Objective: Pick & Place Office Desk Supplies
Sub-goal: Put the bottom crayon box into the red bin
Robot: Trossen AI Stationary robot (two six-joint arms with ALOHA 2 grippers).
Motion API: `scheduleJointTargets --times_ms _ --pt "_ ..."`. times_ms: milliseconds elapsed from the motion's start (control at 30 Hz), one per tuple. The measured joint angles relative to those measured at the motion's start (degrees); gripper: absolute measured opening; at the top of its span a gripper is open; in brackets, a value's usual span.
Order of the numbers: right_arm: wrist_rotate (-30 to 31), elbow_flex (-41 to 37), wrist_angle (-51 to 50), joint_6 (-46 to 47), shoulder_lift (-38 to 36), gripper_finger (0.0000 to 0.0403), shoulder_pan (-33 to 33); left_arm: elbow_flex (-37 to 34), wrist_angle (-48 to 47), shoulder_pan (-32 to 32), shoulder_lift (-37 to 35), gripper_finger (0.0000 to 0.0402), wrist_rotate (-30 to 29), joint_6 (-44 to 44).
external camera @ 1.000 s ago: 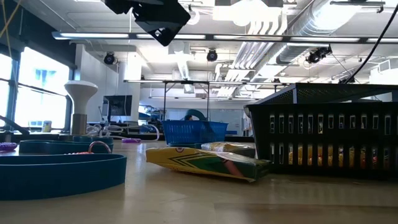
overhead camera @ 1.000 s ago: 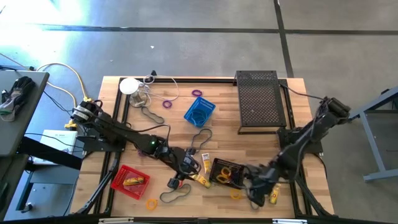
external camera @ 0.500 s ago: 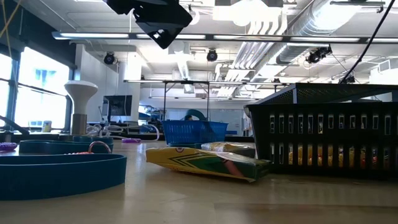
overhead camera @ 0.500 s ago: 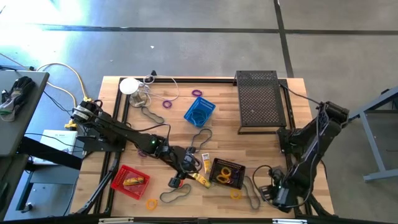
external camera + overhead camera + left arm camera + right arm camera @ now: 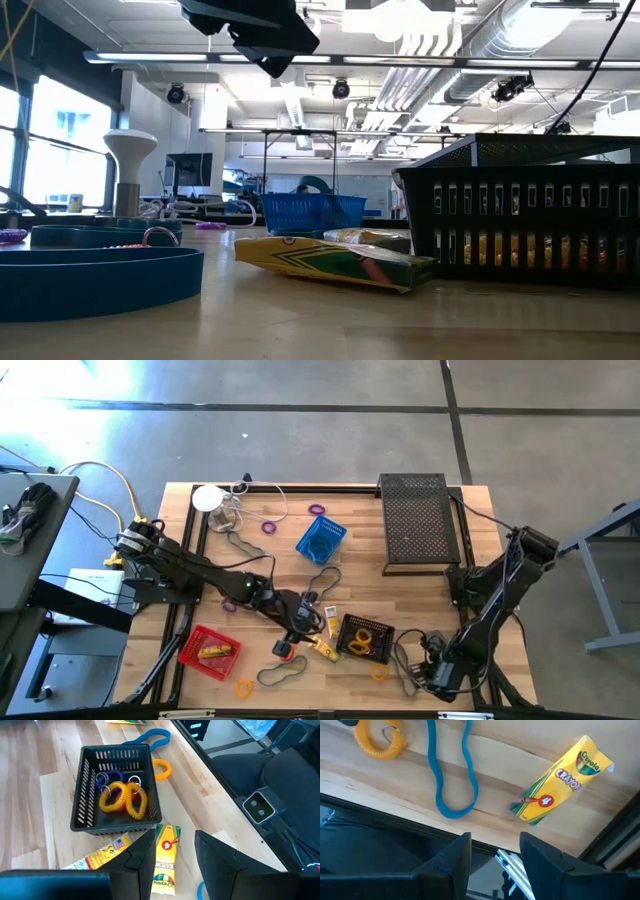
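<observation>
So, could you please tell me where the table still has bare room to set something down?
Bare wood lies between the blue basket and the large black tray, and below that tray. The front is crowded: the black basket, crayon packs, loops, the red basket and both end effectors, left and right.

black mesh tray (image 5: pixel 417 525), white disc (image 5: pixel 207 497)

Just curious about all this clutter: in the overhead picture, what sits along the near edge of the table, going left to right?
Red mesh basket → orange coiled ring → grey band loop → black mesh basket → right gripper.
</observation>
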Motion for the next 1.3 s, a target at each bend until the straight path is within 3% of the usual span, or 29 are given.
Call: scheduleJointTargets --times_ms 167,300,733,800,900,1133,1300 --pt "4.61 0.0 -0.03 1.69 0.07 0.0156 -0.09 0.0 -0.35 0.58 0.0 0.0132 0.01 0.0" --pt "4.82 0.0 -0.07 1.52 0.07 0.0168 -0.04 0.0 -0.45 0.93 0.0 0.0132 0.02 0.0" --pt "4.83 0.0 -0.82 -0.47 0.09 0.0285 -0.01 0.0 -0.76 0.91 0.0 0.0132 0.04 -0.46" --pt "3.71 0.0 -0.07 2.89 0.09 0.0295 0.46 0.0 -0.76 0.91 0.0 0.0132 0.04 -0.48" --pt "-0.35 0.0 -0.36 8.73 0.4 0.0301 1.44 0.0 -0.76 0.91 0.0 0.0132 0.02 -0.51" --pt "-9.97 0.0 -1.21 7.97 5.06 0.0293 2.61 0.0 -0.78 0.87 0.0 0.0132 0.08 -2.47" --pt "-7.7 -0.02 -1.45 7.89 7.32 0.028 2.41 0.0 -0.78 0.87 0.0 0.0132 0.07 -2.49"
